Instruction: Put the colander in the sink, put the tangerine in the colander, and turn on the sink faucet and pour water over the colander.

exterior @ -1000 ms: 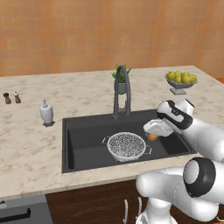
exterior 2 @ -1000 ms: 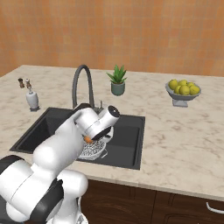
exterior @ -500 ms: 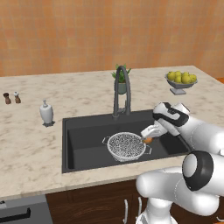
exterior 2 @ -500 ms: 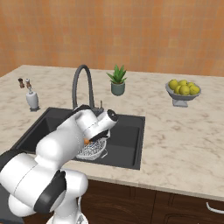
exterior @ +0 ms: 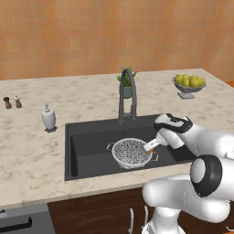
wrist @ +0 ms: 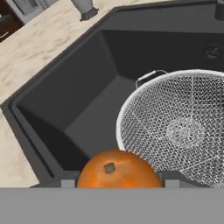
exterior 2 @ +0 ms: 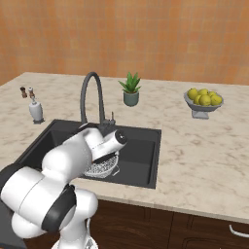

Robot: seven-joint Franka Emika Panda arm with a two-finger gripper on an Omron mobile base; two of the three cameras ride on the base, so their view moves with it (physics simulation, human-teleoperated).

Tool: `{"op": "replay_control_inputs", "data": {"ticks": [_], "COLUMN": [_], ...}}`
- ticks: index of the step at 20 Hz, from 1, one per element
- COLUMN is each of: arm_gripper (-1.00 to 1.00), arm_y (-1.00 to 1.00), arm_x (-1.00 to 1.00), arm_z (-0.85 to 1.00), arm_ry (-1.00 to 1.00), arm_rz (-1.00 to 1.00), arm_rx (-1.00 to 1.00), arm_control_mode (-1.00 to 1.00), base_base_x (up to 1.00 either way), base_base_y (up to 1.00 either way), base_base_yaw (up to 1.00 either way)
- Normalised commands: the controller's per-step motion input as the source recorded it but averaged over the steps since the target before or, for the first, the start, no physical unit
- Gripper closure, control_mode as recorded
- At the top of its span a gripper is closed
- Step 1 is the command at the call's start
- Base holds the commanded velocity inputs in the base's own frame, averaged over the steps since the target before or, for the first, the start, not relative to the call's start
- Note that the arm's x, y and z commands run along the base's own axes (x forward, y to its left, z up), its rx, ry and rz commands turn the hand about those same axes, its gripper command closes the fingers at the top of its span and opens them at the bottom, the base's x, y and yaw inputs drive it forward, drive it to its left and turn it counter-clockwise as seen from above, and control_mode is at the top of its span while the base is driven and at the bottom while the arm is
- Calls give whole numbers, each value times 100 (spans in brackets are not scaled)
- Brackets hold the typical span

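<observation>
Hand view, unlabelled tangerine (wrist: 118,168) in gripper (wrist: 117,183), colander (wrist: 179,127)

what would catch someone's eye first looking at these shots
The bright orange tangerine stands out, held in the gripper just at the rim of the colander. The white-grey mesh colander sits in the dark sink, below the tall arched sink faucet. Farther right on the counter, a footed bowl of yellow-green fruit adds another spot of colour.
</observation>
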Motion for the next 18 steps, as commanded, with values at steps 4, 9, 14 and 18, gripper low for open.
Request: {"op": "replay_control_inputs", "data": {"ticks": [4, 9, 14, 18], "arm_gripper": [100, 100, 100, 100], "arm_y": [0, 0, 12, 12], "arm_x": [35, 20, 19, 18], "arm_z": [-27, -25, -16, -11], "arm_ry": [-5, -3, -2, -1], "arm_rz": [3, 2, 1, 0], "arm_rx": [0, 0, 0, 0], "arm_control_mode": [-100, -100, -100, -100], "base_base_x": [0, 0, 0, 0], "base_base_y": [0, 0, 0, 0], "base_base_yaw": [0, 0, 0, 0]}}
